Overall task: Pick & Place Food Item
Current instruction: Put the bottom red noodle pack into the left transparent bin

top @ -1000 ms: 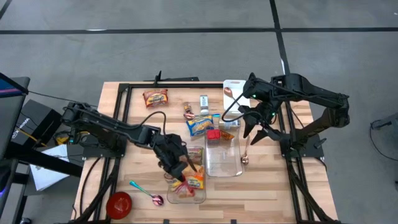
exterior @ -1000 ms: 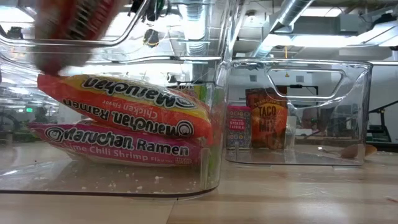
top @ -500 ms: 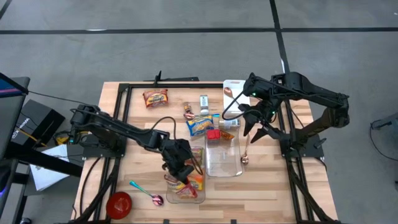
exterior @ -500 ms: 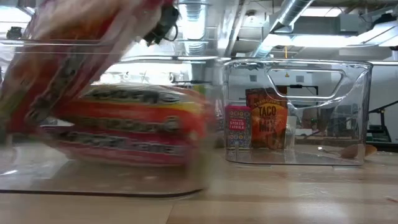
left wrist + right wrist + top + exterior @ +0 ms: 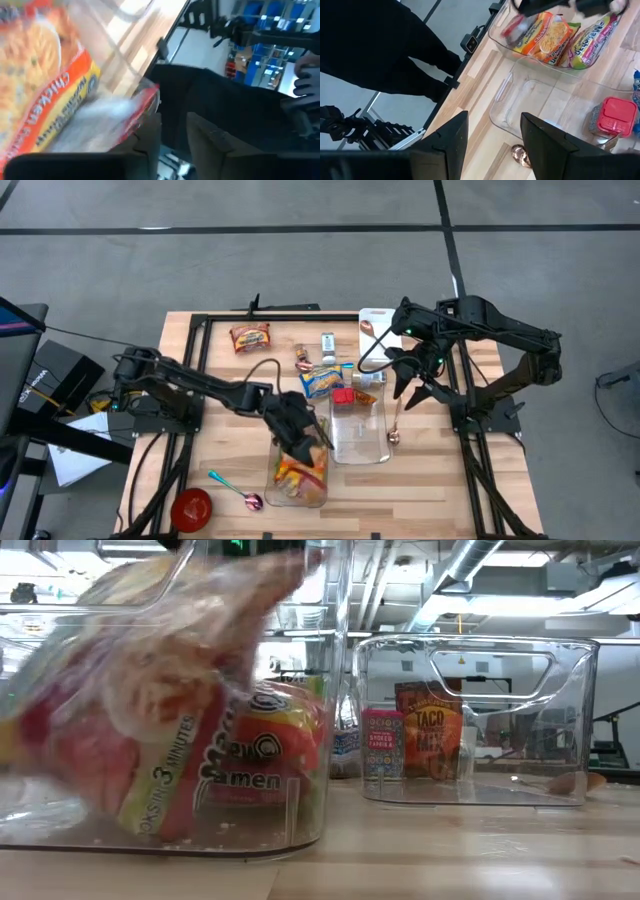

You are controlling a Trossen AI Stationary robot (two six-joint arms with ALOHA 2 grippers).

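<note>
The left claw (image 5: 296, 442) sits low in the centre of the high view, over the upper end of a clear plastic bin (image 5: 270, 490). Its fingers are slightly apart. A crinkly ramen packet (image 5: 150, 730) leans tilted inside that bin in the low view, against other glossy ramen packets (image 5: 275, 755) lying behind it.

The right claw (image 5: 410, 390) hangs right of centre in the high view with its fingers apart, holding nothing. Below it a second clear bin (image 5: 381, 448), rectangular with rounded corners, holds a red-capped jar (image 5: 343, 397). A copper spoon (image 5: 395, 435) lies beside that bin on the pale wooden desk (image 5: 225, 440). Toward the lower left of the high view are a red bowl (image 5: 191, 508) and an iridescent spoon (image 5: 240, 495). Another ramen packet (image 5: 250, 336) lies at upper centre.
</note>
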